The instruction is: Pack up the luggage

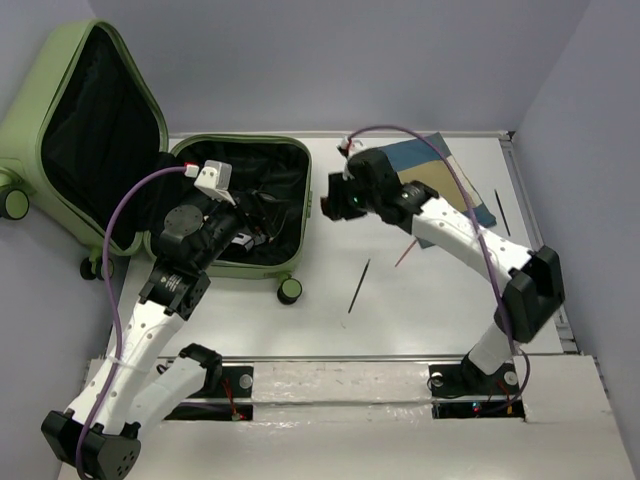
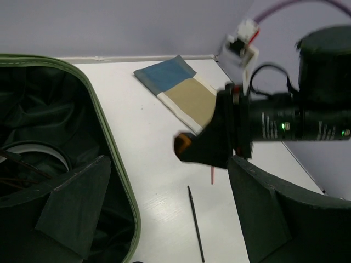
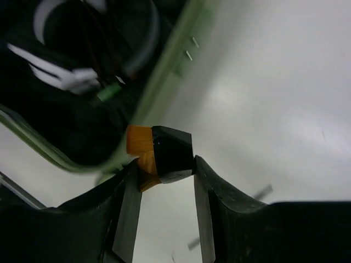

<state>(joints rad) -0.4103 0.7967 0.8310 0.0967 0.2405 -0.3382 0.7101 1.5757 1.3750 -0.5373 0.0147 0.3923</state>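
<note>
The luggage (image 1: 304,172) is a pale green suitcase lying open at the left, its lid (image 1: 60,70) raised and its black lining showing. My left gripper (image 1: 250,225) hovers over the open shell with its jaws wide and empty; in the left wrist view the left gripper (image 2: 170,208) straddles the green rim (image 2: 109,142). My right gripper (image 1: 338,203) hangs just right of the suitcase's edge, shut on a small black-and-orange block (image 3: 167,150). That block (image 2: 186,145) also shows in the left wrist view. The suitcase rim (image 3: 164,82) lies beyond it.
A folded blue-and-tan cloth (image 1: 440,175) lies at the back right. A thin black stick (image 1: 359,285) and a red stick (image 1: 408,252) rest on the white table; another black stick (image 1: 501,212) lies by the cloth. Cables and a white ring (image 2: 38,156) sit inside the suitcase.
</note>
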